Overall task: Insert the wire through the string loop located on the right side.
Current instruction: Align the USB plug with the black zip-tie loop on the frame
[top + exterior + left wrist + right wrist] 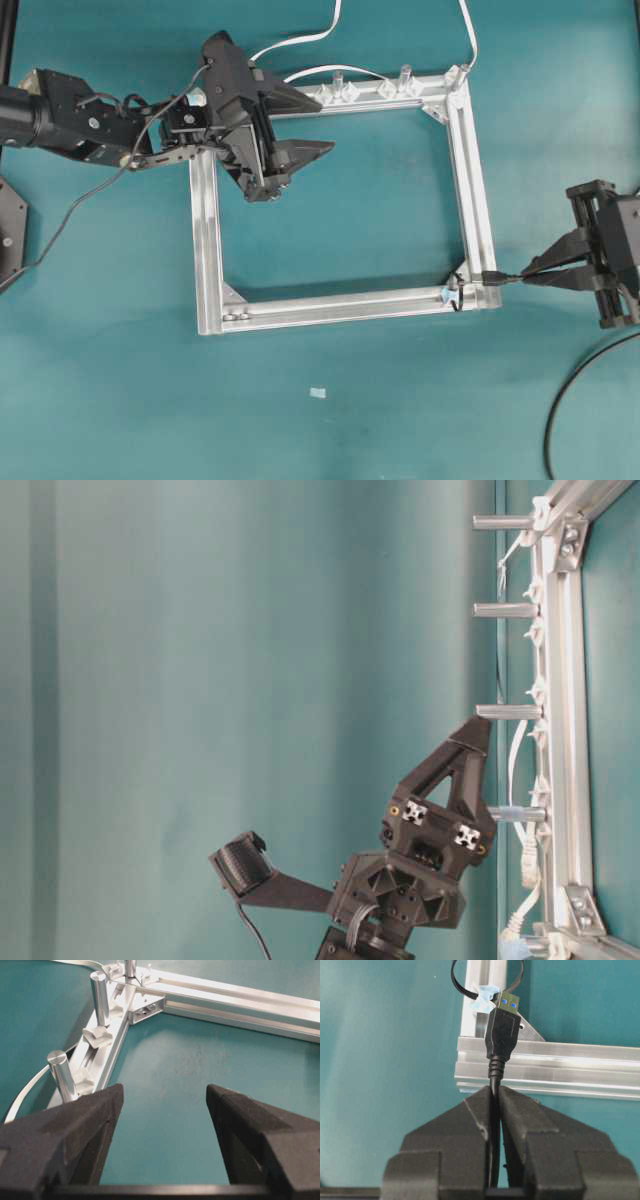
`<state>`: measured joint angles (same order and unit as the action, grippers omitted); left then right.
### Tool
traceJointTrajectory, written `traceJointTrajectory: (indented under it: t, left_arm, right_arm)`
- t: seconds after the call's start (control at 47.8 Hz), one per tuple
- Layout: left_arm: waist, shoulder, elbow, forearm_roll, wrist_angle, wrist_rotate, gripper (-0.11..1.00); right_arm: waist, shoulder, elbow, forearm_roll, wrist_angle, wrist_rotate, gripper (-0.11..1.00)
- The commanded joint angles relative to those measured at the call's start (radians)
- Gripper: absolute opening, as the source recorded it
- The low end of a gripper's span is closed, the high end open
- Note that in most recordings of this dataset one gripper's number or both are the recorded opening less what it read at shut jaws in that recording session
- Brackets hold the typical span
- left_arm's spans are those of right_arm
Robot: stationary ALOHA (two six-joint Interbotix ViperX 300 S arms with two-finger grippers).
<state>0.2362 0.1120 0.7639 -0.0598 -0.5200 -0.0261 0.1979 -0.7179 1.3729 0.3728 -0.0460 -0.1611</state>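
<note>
Teal table: no writing readable anywhere.

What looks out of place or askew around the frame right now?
Nothing is damaged or spilled. The only stray item is a small pale scrap lying on the mat below the frame. The right tool grips the wire straight, its plug lined up just short of the string loop.

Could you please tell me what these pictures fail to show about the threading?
- Plug tip through the loop: undecidable; the right wrist view crops the loop's top, and overhead it is too small.
- Wire far end: cut by the overhead edge.
- Right gripper: outside the table-level view.
</note>
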Motion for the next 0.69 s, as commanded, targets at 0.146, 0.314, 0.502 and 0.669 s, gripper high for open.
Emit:
traceJointTrajectory:
  t: [0.146,0.314,0.502,0.669]
  left_arm:
    - [0.0,-0.012,-0.021,-0.002,-0.005,-0.006,0.72]
    - [0.002,-0.012,-0.021,-0.002,-0.005,-0.006,0.72]
    - [0.003,-0.012,-0.021,-0.002,-0.005,-0.006,0.72]
    - [0.005,-0.012,-0.021,-0.002,-0.005,-0.006,0.72]
  right_arm:
    - [0.017,0.0,-0.029,-0.002,-0.005,0.006,0.07]
    - [0.021,0.0,-0.028,-0.002,-0.005,0.012,0.07]
    - [0.025,0.0,-0.029,-0.002,-0.005,0.015,0.07]
    - [0.028,0.0,-0.031,-0.003,-0.003,0.015,0.07]
